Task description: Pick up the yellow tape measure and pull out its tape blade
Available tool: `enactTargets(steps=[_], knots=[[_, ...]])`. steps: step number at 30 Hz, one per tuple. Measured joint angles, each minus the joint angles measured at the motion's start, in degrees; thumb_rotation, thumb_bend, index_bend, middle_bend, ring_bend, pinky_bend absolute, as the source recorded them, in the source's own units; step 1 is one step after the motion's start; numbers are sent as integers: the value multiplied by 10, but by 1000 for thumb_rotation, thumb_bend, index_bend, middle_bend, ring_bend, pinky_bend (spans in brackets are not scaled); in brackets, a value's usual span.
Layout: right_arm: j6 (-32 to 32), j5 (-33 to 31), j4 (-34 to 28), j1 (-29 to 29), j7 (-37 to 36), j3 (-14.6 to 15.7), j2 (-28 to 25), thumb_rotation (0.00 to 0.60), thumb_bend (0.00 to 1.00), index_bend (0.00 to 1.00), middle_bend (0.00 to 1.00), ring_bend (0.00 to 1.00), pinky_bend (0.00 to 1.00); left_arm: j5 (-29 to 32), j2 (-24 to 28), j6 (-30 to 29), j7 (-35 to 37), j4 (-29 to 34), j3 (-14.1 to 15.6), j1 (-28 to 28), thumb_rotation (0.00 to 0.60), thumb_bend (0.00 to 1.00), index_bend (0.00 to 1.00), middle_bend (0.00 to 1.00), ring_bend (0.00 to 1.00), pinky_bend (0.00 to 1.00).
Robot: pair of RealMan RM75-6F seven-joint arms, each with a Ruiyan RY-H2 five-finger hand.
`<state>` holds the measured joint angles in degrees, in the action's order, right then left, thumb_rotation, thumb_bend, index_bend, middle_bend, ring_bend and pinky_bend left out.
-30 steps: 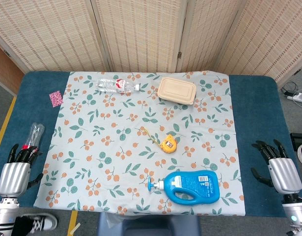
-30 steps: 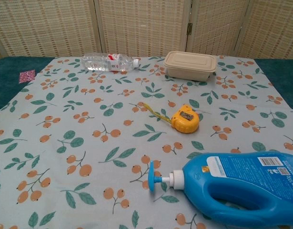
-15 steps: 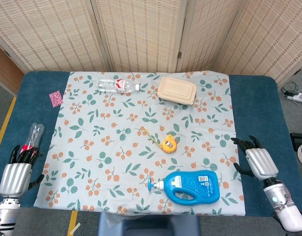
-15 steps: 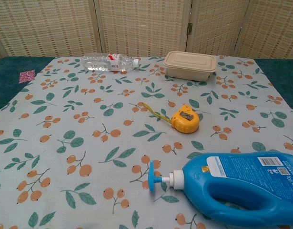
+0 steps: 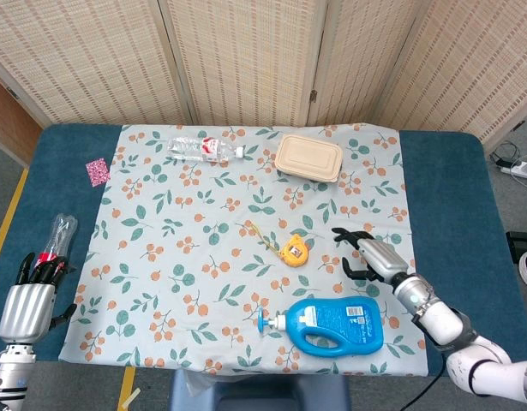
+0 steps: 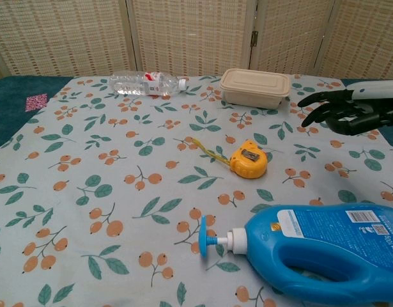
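Observation:
The yellow tape measure lies on the patterned cloth near the table's middle, a short yellow strap trailing from it toward the back left. My right hand hovers to the right of it, fingers spread and empty, a hand's width away. My left hand stays at the table's front left edge, fingers apart, holding nothing; the chest view does not show it.
A blue detergent bottle lies in front of the tape measure. A beige lidded box and a clear water bottle lie at the back. An empty plastic bottle lies by my left hand.
My right hand has swept left from the table's right edge over the cloth toward the tape measure and now shows in the chest view. The left hand and the tape measure have not moved.

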<state>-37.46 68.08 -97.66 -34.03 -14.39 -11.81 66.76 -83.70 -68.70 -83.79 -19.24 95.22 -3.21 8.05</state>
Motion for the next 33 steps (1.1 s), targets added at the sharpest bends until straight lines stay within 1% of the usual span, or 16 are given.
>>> enactTargets(steps=[7,18,21,26,33], knots=[[38,-58,45,-48,24,0,40,388,700,56,193,91,19,3,-4,5,2,-5,-1,3,600,243,318,228,221,42],[66,-151,127,-121,86,14,122,382,700,55,190,82,1,6,-5,10,1,-5,-1,6,600,243,317,229,220,39],[71,-169,148,-139,99,17,145,379,700,55,190,83,0,7,-5,10,0,-5,0,6,600,243,317,229,219,15],[78,-185,173,-168,115,17,178,378,700,55,190,83,0,5,-4,6,0,-5,0,4,600,242,317,229,220,9],[85,-190,176,-206,139,15,212,378,700,55,200,80,0,7,-2,-1,3,-6,1,-1,600,242,316,229,219,4]])
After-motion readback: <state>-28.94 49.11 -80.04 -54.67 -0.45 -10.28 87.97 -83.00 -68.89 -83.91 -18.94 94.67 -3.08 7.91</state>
